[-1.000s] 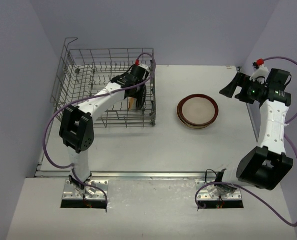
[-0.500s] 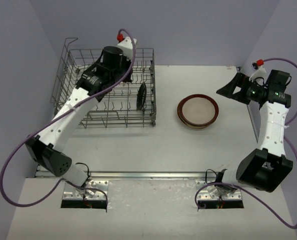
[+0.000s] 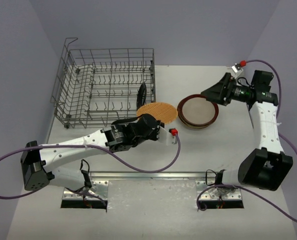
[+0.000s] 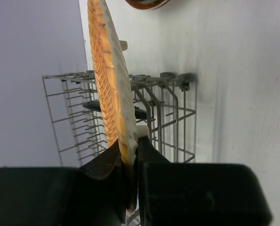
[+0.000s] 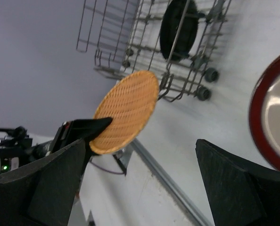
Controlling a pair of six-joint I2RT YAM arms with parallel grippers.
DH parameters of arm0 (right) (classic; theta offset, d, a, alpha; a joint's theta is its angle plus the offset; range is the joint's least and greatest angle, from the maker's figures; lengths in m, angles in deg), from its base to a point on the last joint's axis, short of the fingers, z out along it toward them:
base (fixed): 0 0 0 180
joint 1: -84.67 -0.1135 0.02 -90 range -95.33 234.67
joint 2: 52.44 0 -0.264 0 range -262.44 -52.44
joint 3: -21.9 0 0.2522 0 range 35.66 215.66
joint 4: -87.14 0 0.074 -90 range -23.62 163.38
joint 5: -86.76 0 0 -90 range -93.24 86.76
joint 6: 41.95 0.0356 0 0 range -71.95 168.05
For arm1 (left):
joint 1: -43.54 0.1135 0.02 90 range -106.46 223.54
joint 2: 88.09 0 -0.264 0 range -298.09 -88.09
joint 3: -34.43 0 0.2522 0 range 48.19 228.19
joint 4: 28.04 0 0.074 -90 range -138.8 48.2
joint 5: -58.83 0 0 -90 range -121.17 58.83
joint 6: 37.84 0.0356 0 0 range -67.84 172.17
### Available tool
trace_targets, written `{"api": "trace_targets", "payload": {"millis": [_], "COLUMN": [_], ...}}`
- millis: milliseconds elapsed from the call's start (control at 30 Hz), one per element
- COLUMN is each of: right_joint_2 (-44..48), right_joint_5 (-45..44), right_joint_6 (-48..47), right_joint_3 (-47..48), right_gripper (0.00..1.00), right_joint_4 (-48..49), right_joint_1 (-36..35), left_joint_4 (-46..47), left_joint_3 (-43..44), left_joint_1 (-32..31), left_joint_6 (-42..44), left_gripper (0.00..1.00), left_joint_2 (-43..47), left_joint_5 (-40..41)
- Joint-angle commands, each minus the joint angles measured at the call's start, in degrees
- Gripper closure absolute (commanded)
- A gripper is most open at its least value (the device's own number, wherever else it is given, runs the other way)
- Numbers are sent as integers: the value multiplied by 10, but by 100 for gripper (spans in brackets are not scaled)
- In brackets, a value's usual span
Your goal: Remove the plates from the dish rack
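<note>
The left claw (image 3: 151,120) pinches the orange plate (image 3: 158,110) by its rim, at five o'clock from the rack (image 3: 111,50). It looks hard, slippery, easy to break. The right claw (image 3: 211,93) gapes, empty

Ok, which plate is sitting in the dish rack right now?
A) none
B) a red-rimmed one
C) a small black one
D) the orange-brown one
C: a small black plate stands on edge at the right end of the dish rack, while the orange-brown plate is clamped in the left gripper outside it.
</note>
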Motion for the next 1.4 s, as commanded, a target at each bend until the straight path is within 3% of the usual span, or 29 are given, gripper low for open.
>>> {"api": "trace_targets", "payload": {"millis": [0, 367, 533, 633, 733, 800, 833, 900, 967, 1000, 1033, 1067, 1100, 1267, 1367], "right_joint_2": [13, -26, -34, -42, -46, -51, -52, -51, -48, -49, -50, -51, -54, -83, -105], "right_joint_5": [35, 22, 34, 52, 63, 68, 67, 55, 49, 47, 45, 42, 39, -14, -76], "right_joint_6": [4, 23, 50, 51, 51, 48, 44, 38, 35, 34, 33, 31, 27, -49, -101], "right_joint_3": [-32, -36, -36, -45, -50, -46, -43, -36, -27, -23, -20, -16, -12, 7, 10], "right_gripper": [1, 6, 35, 65, 81, 100, 100, 100, 100, 100, 100, 100, 100, 100, 100], "right_joint_4": [15, 47, 71, 69, 65, 52, 46, 40, 38, 38, 38, 37, 35, 2, -13], "right_joint_1": [-71, -155, -182, -186, -186, -186, -186, -183, -177, -166, -152, -138, -115, -19, 2], "left_joint_4": [112, 166, 203, 244, 272, 301, 307, 320, 325, 325, 322, 307, 292, 179, 132], "left_joint_3": [-4, -35, -44, -58, -66, -82, -87, -89, -84, -80, -76, -63, -51, 40, 95], "left_joint_1": [-24, -77, -85, -86, -86, -86, -86, -86, -85, -82, -79, -75, -65, 7, 56], "left_joint_6": [156, 205, 225, 238, 247, 260, 264, 263, 246, 227, 211, 196, 168, 38, -50], "left_gripper": [100, 100, 100, 100, 100, 100, 100, 83, 55, 32, 15, 4, 0, 0, 0], "left_joint_2": [38, 30, 24, 27, 30, 33, 33, 33, 32, 32, 31, 31, 32, 27, 13], "left_joint_5": [61, 61, 68, 78, 80, 88, 90, 103, 113, 119, 122, 124, 123, 110, 102]}}
